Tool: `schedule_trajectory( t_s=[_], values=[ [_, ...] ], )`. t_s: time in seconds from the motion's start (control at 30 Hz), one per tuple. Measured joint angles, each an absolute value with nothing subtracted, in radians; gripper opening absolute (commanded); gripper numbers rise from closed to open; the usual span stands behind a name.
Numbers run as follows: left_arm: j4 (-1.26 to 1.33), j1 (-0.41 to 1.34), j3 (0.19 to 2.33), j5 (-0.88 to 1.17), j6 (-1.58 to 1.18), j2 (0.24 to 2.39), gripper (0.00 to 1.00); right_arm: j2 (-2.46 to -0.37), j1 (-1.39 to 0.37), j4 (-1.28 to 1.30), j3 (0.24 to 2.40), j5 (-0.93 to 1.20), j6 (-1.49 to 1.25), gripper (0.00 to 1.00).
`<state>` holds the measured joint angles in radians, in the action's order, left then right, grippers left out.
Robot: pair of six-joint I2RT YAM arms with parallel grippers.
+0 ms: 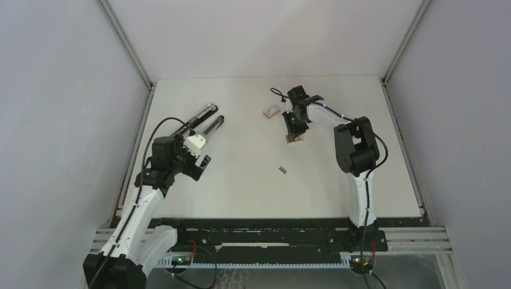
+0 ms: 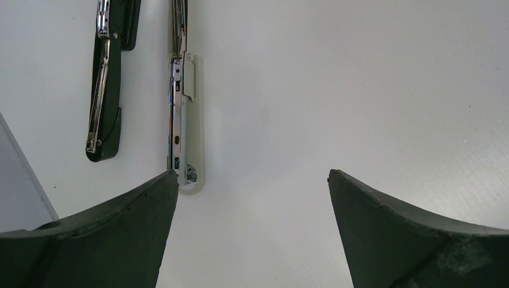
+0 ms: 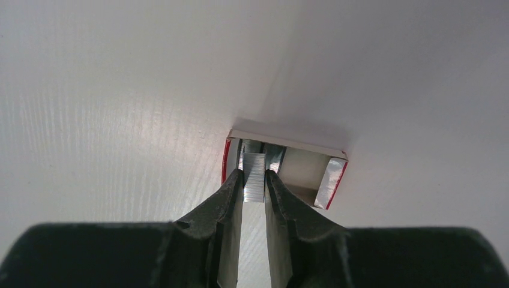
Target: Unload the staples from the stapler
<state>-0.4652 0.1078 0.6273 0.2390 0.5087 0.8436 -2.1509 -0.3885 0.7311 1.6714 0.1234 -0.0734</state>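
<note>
1. Gripping the staples (image 3: 254, 175) in the right pincer (image 3: 254, 187): jaws narrow, pinched on the strip's two flat sides, with the ridged face showing between the tips
2. Hovering over the open red-sided cardboard tray (image 3: 288, 144), just beyond and below the fingertips; cannot tell whether the strip already touches the tray floor
3. Judged step: setting the strip down inside that tray; lower straight and keep the wrist level, so as to land it flat in the bay under the tips and not on a wall
4. Ease the jaws apart slowly and only a little; expect so light a tray to slide or tip if a finger nudges its wall
5. Lift straight up afterwards, clear of the rim, before swinging away
6. Leave the left pincer (image 2: 252, 180) parked: spread wide, holding nothing, with the stapler (image 2: 180, 120) splayed open just ahead of its left finger
7. Note the short grey strip (image 1: 282, 170) on the table, apart from the right pincer on its near side; probably more staples, worth collecting next
</note>
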Motion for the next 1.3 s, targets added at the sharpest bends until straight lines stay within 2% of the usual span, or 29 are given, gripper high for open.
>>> schedule_trajectory(
  t_s=[1.3],
  values=[
    [-0.457, 0.108, 0.627, 0.239, 0.509, 0.844, 1.0, -2.151, -0.369, 0.714, 1.671, 0.14, -0.116, 0.19]
  ],
)
